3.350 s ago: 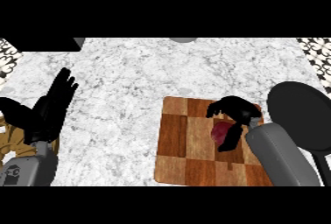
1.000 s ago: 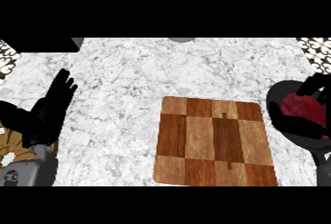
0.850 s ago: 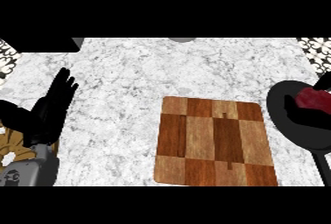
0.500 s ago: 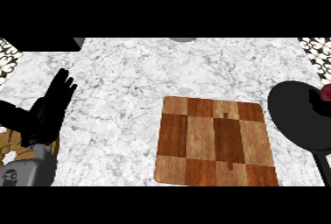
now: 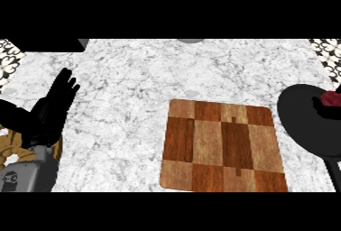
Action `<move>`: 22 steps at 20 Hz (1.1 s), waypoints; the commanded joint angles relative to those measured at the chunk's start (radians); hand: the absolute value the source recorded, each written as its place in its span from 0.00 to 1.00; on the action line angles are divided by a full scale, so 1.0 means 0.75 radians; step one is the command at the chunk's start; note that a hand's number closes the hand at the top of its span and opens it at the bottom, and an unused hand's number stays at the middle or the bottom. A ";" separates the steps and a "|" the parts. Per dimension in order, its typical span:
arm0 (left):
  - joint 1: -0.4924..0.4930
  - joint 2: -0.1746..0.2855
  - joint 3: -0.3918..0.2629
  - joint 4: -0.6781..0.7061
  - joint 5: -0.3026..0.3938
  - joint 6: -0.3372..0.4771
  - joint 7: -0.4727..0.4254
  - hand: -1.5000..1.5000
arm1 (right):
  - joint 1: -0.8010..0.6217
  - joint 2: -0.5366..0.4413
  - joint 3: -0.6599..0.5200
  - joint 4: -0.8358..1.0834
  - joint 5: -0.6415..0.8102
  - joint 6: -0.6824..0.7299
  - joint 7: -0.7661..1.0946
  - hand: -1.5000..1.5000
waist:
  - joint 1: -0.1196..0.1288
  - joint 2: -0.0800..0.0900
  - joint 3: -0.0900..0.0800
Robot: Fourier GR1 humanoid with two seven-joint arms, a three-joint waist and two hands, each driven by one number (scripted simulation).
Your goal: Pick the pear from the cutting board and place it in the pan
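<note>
The black left hand (image 5: 57,101) rests open at the view's left, fingers straight and pointing up, holding nothing. A small mark on its grey forearm (image 5: 25,173) is too small to read. Of the black right hand (image 5: 321,109) only the fingers show at the right edge, curled around the pear. The dark red pear (image 5: 331,98) shows within the outline of the round black pan (image 5: 303,131), cut by the view's edge. The checkered wooden cutting board (image 5: 223,146) lies on the white marbled bench (image 5: 133,90) between the hands, just left of the pan.
</note>
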 commanded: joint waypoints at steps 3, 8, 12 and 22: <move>0.004 -0.035 -0.039 -0.090 -0.022 0.042 0.069 0.50 | -0.113 -0.022 0.032 0.456 0.123 -0.196 -0.060 1.00 | 0.013 0.002 0.001; -0.012 -0.026 -0.026 0.017 -0.036 0.014 -0.029 0.50 | -0.181 -0.080 -0.135 0.730 -0.053 -0.093 -0.083 0.00 | 0.017 0.010 0.003; 0.019 -0.028 -0.007 0.025 -0.011 -0.004 -0.044 0.50 | -0.210 -0.061 -0.138 0.864 -0.090 -0.131 -0.206 0.00 | 0.008 0.003 0.001; 0.037 -0.026 -0.007 -0.015 -0.017 0.010 0.002 0.50 | -0.188 -0.238 -0.499 0.900 -0.528 0.158 -0.580 0.00 | -0.018 -0.002 0.003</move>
